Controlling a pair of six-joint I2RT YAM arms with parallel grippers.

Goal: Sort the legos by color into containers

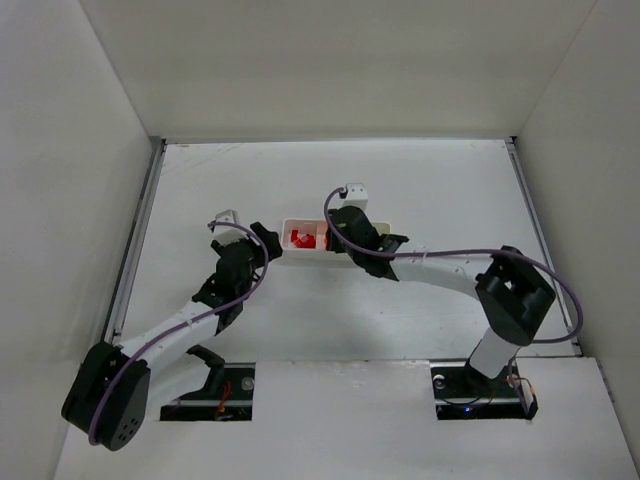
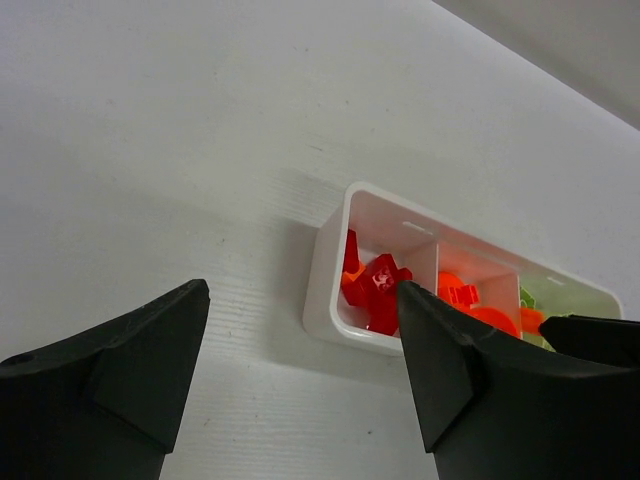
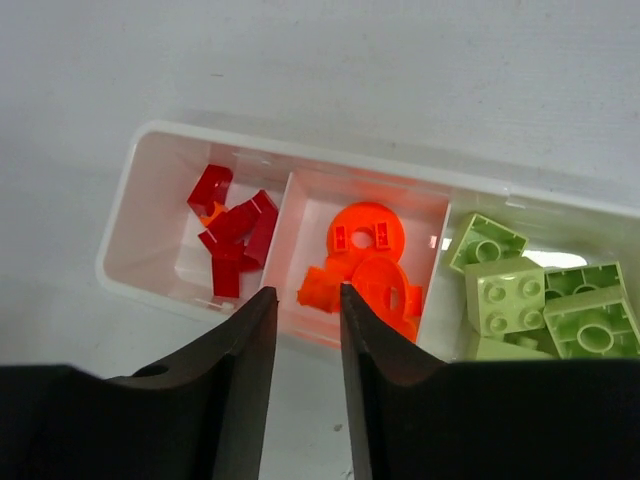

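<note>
White tray [image 3: 118, 245] is seen mid-frame, right-wrist view: red legos [image 3: 232, 235] at frame left, orange legos [image 3: 368, 258] centre, green legos [image 3: 520, 300] right. L gripper [image 2: 300, 300] is held wide open, empty; R gripper [image 3: 306, 295] narrowly parted, nothing gripped.

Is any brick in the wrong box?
Yes. One small orange piece lies among the red bricks in the end compartment of the tray. The other orange pieces are in the middle compartment, so it looks misplaced.
</note>
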